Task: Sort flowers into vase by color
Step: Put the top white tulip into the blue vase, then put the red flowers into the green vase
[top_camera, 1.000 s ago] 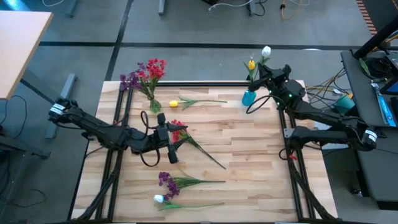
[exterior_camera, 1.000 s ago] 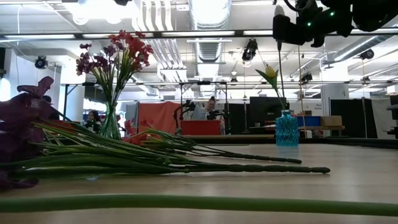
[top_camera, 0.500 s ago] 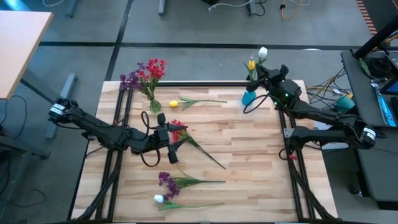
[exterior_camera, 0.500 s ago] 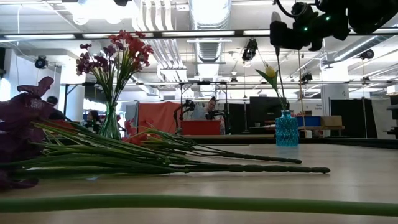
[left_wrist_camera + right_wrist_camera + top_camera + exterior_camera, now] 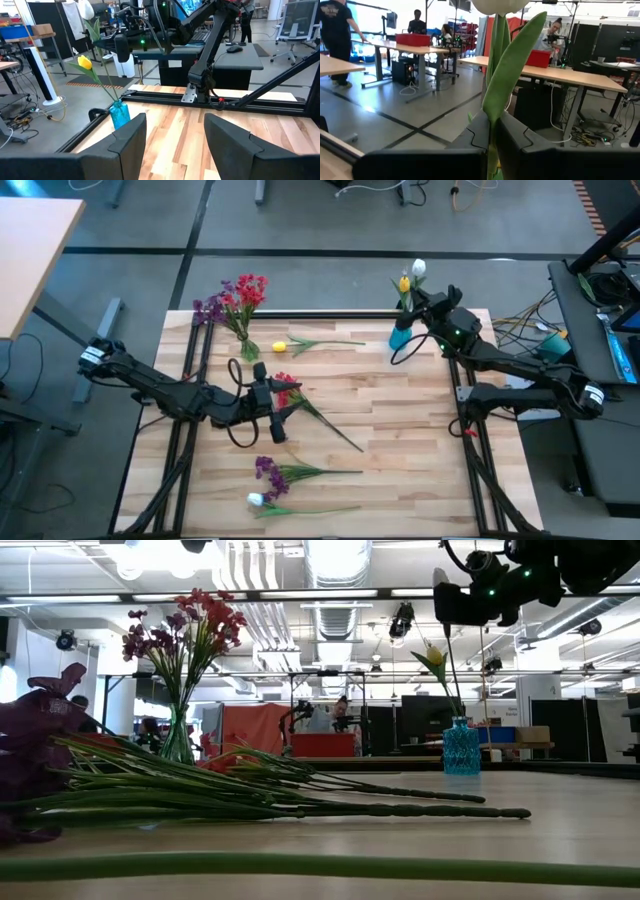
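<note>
My right gripper (image 5: 428,298) hovers over the blue vase (image 5: 400,337) at the far right of the table, shut on a white tulip (image 5: 418,270). A yellow tulip (image 5: 404,283) stands in that vase. In the low view the white tulip's stem (image 5: 453,670) runs from the gripper (image 5: 447,602) down to the vase's neck (image 5: 460,723). My left gripper (image 5: 272,408) is open at mid-table beside a red flower (image 5: 285,385) that lies flat; nothing sits between its fingers (image 5: 172,145). My right gripper pinches the white tulip's stem (image 5: 493,150) between its two fingers, below the bloom and beside the long leaf (image 5: 512,65). The fingers lie across the stem. The tulip stands nearly upright, bloom above the fingers, stem hanging down toward the blue vase.
A clear vase (image 5: 240,330) at the far left holds red and purple flowers (image 5: 240,292). Lying on the table are a yellow tulip (image 5: 280,346), a purple flower (image 5: 268,470) and a white tulip (image 5: 256,500) near the front. Bare wood lies at the right half.
My right gripper has carried the white tulip a little toward the table's left and slightly down over the blue vase, staying shut on the stem. The left arm has kept still.
</note>
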Action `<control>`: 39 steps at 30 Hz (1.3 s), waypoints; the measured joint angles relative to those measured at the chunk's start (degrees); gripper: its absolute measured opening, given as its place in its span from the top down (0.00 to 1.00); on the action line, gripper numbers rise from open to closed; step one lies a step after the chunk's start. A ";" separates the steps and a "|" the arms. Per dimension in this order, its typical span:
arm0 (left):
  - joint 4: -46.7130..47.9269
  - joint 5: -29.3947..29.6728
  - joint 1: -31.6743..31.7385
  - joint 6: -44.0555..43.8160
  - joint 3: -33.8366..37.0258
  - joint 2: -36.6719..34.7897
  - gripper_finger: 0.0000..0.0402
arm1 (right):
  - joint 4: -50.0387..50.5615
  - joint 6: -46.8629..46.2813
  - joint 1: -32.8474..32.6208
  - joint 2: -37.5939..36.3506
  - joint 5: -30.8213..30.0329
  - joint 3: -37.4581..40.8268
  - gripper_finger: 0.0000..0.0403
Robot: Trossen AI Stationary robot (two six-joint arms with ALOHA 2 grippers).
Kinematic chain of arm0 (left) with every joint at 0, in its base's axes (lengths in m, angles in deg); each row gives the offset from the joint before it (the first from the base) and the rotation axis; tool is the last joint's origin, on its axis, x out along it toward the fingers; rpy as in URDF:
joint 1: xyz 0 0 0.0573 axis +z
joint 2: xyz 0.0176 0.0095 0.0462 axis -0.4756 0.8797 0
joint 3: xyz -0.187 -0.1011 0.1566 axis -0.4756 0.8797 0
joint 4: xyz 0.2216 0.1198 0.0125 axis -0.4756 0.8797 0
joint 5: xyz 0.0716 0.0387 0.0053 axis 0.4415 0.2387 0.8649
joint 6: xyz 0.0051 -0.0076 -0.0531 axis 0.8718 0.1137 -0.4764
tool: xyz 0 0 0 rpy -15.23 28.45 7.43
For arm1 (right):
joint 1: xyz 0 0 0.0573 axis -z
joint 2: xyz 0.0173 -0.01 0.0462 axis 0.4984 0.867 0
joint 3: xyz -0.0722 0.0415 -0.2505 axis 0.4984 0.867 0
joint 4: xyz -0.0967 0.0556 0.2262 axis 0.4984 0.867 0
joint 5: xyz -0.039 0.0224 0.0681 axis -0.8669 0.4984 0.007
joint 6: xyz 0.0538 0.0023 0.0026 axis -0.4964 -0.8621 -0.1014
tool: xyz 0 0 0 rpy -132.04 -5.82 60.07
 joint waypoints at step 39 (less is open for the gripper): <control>0.78 0.01 0.00 -3.49 0.00 0.00 0.54 | 52.29 -24.54 -1.15 -7.38 1.86 -10.18 0.15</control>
